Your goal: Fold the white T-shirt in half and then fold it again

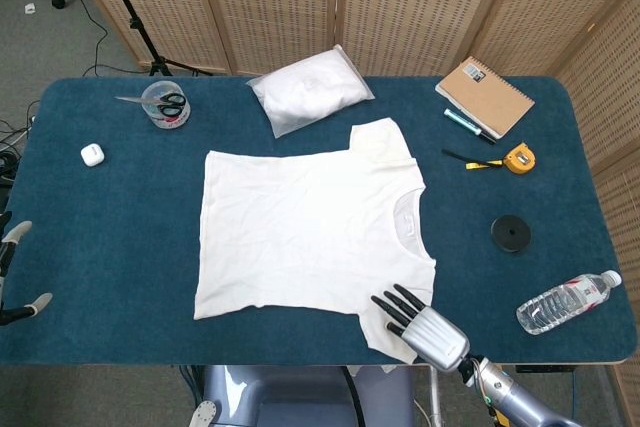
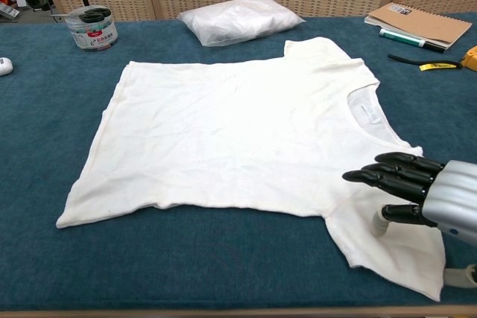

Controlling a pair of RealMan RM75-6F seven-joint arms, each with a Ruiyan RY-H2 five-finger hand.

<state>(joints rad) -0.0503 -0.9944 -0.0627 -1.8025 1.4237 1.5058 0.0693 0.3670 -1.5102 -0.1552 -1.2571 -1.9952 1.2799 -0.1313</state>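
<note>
Dark blue felt tabletop (image 1: 110, 237), flat white cotton T-shirt (image 1: 300, 227). Right hand (image 1: 420, 325) over near sleeve, fingers (image 2: 387, 176) spread, holding nothing: pinch sleeve hem firmly before lifting across.

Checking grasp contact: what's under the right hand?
The near sleeve of the flat white T-shirt lies under the right hand. Its fingers are spread; the thumb tip touches the cloth.

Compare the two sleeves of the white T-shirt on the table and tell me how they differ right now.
The near sleeve lies under the right hand, whose fingers stretch out over it; the far sleeve has nothing above it. The near sleeve reaches close to the front edge of the table, while the far sleeve points toward the white bag at the back. Both lie flat, spread out from the T-shirt, unfolded.
</note>
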